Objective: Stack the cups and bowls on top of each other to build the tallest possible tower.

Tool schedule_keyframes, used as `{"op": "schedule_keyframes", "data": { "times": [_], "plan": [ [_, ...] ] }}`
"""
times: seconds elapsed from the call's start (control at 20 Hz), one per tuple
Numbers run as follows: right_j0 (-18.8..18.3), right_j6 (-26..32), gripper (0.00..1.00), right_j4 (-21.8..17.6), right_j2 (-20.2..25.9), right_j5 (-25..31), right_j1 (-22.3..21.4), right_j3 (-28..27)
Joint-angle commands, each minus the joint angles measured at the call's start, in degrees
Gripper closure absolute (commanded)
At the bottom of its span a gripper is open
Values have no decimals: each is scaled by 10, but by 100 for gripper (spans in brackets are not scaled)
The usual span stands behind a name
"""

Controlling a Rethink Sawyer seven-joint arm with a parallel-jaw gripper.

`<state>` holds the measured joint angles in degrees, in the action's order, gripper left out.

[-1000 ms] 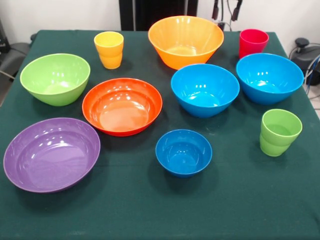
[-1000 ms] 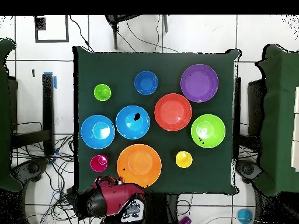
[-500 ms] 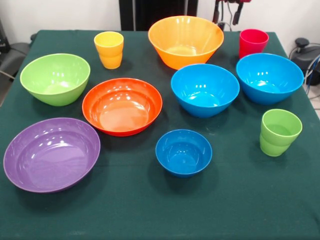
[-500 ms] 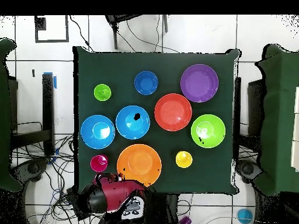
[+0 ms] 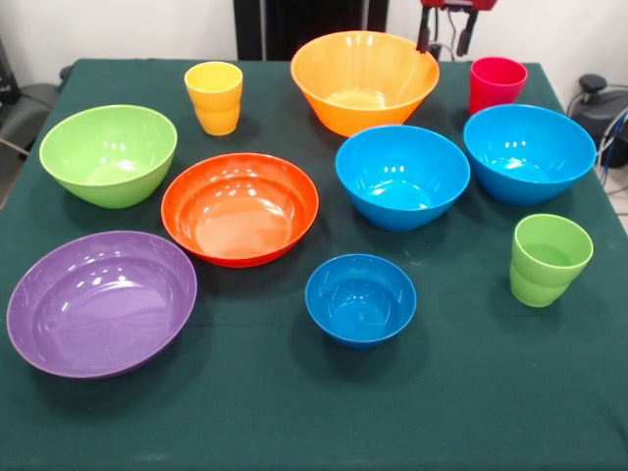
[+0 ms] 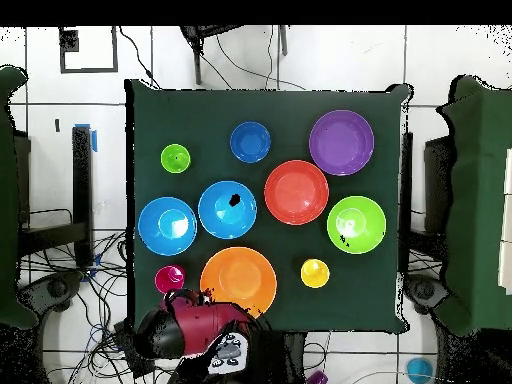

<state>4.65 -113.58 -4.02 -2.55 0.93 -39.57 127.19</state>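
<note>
Every bowl and cup stands alone and upright on the table; no tower shows. At the far side are the yellow cup (image 5: 214, 96), the large yellow-orange bowl (image 5: 364, 78) and the red-pink cup (image 5: 497, 83). Two blue bowls (image 5: 402, 177) (image 5: 528, 152) sit mid-right, with the small blue bowl (image 5: 360, 298) and the light green cup (image 5: 549, 258) nearer. The lime green bowl (image 5: 108, 154), orange-red bowl (image 5: 240, 208) and purple bowl (image 5: 101, 301) fill the left. My gripper (image 5: 444, 37) hangs open and empty behind the gap between the yellow-orange bowl and the red-pink cup.
A dark green cloth (image 5: 294, 422) covers the table. In the overhead view my red arm (image 6: 195, 325) reaches over the table's edge beside the yellow-orange bowl (image 6: 238, 282) and red-pink cup (image 6: 169, 279). Cables lie on the floor (image 6: 70, 290) around it.
My gripper has come lower into the front view, its red mount now showing. In the overhead view the arm has edged toward the table. No bowl or cup has moved.
</note>
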Motion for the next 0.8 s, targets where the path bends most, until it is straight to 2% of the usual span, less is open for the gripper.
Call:
{"op": "schedule_keyframes", "data": {
  "times": [0.05,0.5,0.7,0.8],
  "plan": [
    [5,-35,0,-7,15,57,34,-64],
    [34,-45,0,6,-8,71,50,-101],
    [65,-66,0,22,-27,79,53,-110],
    [69,-67,0,24,-31,85,55,-116]
  ]
}}
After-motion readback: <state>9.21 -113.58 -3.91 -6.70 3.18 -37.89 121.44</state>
